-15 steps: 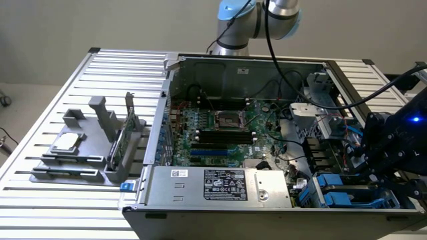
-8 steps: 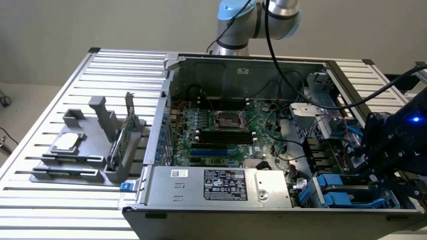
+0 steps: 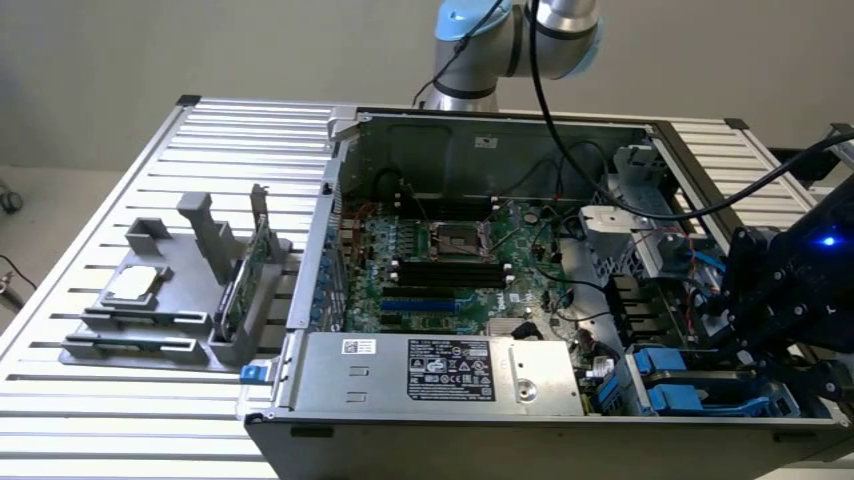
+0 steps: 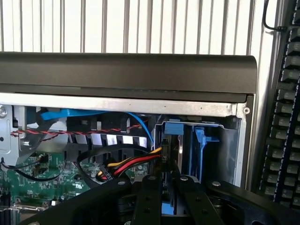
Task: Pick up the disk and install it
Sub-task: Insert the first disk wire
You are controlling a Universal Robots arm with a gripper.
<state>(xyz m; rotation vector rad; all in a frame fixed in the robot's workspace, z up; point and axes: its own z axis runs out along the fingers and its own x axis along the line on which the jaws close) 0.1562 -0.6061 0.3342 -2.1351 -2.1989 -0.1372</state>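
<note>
1. The black end effector is nearly closed, its fingers pinching the bright blue plastic carrier of the disk, low in the drive bay at the open computer case's corner.
2. A tilted disk could jam against the blue bay rails.
3. The red-and-yellow cables lie close and might snag.

Matt black metal gripper, bright blue plastic disk carrier.
</note>
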